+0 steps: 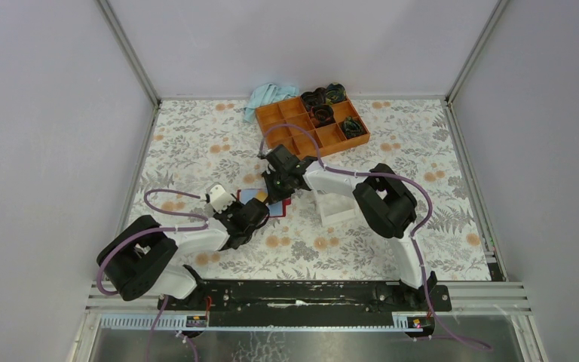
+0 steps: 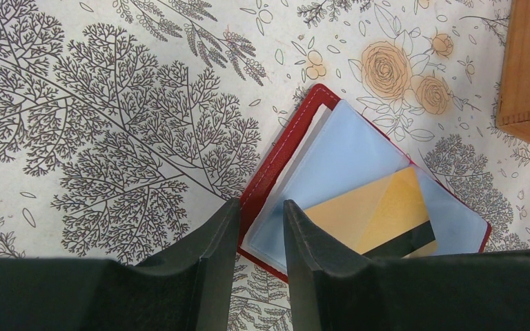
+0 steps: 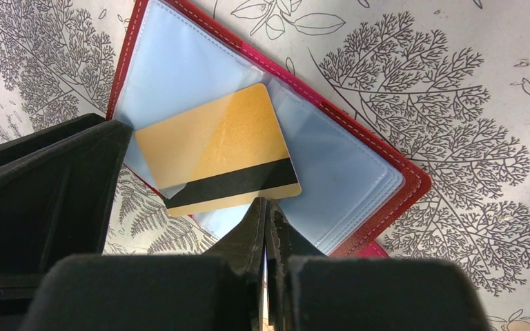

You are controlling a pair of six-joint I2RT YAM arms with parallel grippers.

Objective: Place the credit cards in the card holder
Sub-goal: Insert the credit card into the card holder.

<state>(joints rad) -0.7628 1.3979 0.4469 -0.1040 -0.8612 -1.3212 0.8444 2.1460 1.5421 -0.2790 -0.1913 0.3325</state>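
Observation:
The dark-red card holder (image 1: 269, 202) lies open on the floral table, its clear sleeves (image 3: 179, 76) facing up. A tan-gold credit card (image 3: 217, 148) with a black stripe rests on it at a slant, its far corner tucked under a sleeve. My right gripper (image 3: 266, 201) is shut and empty, its tips at the card's near edge. My left gripper (image 2: 259, 207) is open and straddles the card holder's (image 2: 283, 152) red border, one finger beside it on the table, the other on a sleeve. The same credit card (image 2: 379, 214) also shows in the left wrist view.
An orange compartment tray (image 1: 313, 124) with dark items stands at the back, a light blue cloth (image 1: 270, 94) beside it. A whitish clear box (image 1: 335, 207) sits just right of the card holder, under the right arm. An orange-brown box edge (image 2: 528, 69) shows at the left wrist view's right side.

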